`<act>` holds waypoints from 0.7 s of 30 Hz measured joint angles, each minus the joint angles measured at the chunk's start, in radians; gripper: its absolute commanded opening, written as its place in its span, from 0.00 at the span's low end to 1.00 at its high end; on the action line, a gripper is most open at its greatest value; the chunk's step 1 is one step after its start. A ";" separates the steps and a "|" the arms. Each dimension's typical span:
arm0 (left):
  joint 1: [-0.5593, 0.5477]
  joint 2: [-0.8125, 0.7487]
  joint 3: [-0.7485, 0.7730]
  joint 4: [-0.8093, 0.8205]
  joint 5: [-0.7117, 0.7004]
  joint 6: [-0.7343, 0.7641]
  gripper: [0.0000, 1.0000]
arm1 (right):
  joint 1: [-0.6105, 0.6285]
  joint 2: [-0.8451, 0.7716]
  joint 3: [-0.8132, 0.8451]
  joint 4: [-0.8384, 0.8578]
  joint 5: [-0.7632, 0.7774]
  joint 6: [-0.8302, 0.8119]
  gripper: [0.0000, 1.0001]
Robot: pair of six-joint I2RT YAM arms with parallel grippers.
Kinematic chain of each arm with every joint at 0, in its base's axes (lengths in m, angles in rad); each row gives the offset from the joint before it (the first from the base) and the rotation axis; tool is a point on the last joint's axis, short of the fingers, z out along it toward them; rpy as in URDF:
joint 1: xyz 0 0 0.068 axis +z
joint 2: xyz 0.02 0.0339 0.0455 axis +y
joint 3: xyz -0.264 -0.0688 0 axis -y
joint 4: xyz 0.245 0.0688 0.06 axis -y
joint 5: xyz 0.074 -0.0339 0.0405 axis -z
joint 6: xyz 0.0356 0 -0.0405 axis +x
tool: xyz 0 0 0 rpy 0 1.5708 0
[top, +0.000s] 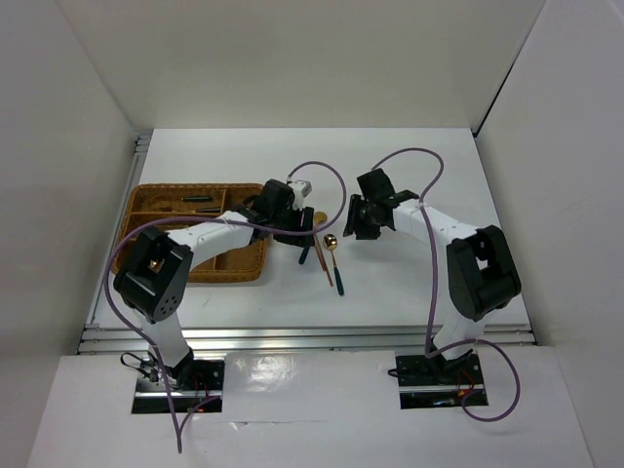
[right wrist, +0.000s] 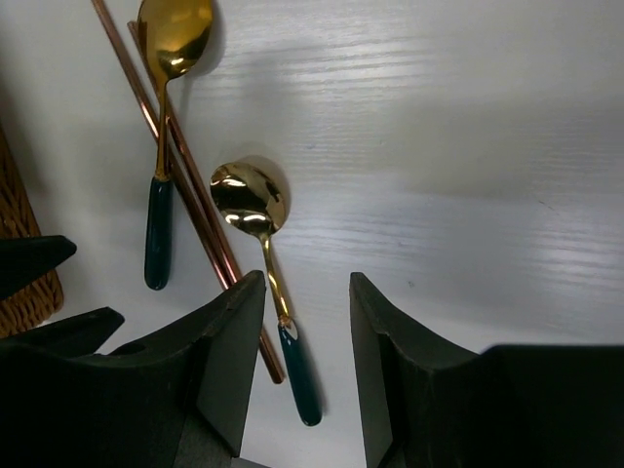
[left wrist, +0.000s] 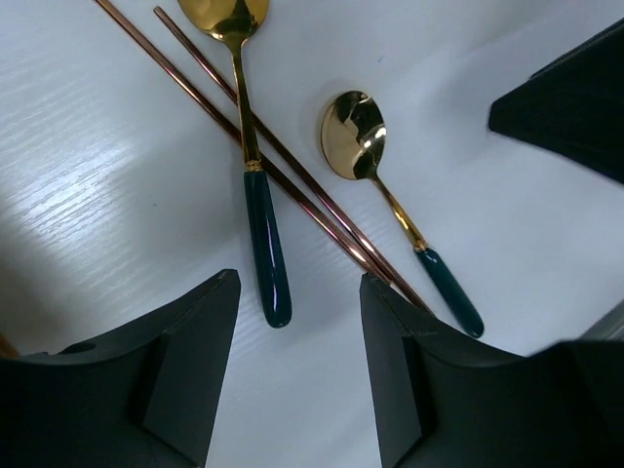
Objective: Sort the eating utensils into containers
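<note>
Left gripper (left wrist: 297,292) and right gripper (right wrist: 307,292) both gape empty; small spoon (right wrist: 252,200) likely light, stiff, slick on gold, so pinch across its teal handle (right wrist: 300,375).

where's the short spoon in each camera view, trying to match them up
Top external: short spoon near the middle of the picture, bowl toward the far side.
Left wrist: right of centre, bowl up, handle running down-right.
Right wrist: left of centre, handle running toward the bottom edge.
Shared landmark: the longer spoon, on its left in every view.
</note>
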 measured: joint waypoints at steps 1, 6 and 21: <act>-0.003 0.017 0.006 -0.003 -0.009 0.005 0.66 | -0.005 0.000 0.000 0.000 -0.001 0.003 0.48; -0.010 0.068 0.033 -0.017 -0.038 0.019 0.64 | -0.069 0.000 0.000 0.001 -0.010 0.014 0.48; -0.027 0.154 0.050 -0.028 -0.100 0.019 0.60 | -0.116 -0.017 -0.004 0.005 -0.037 0.021 0.48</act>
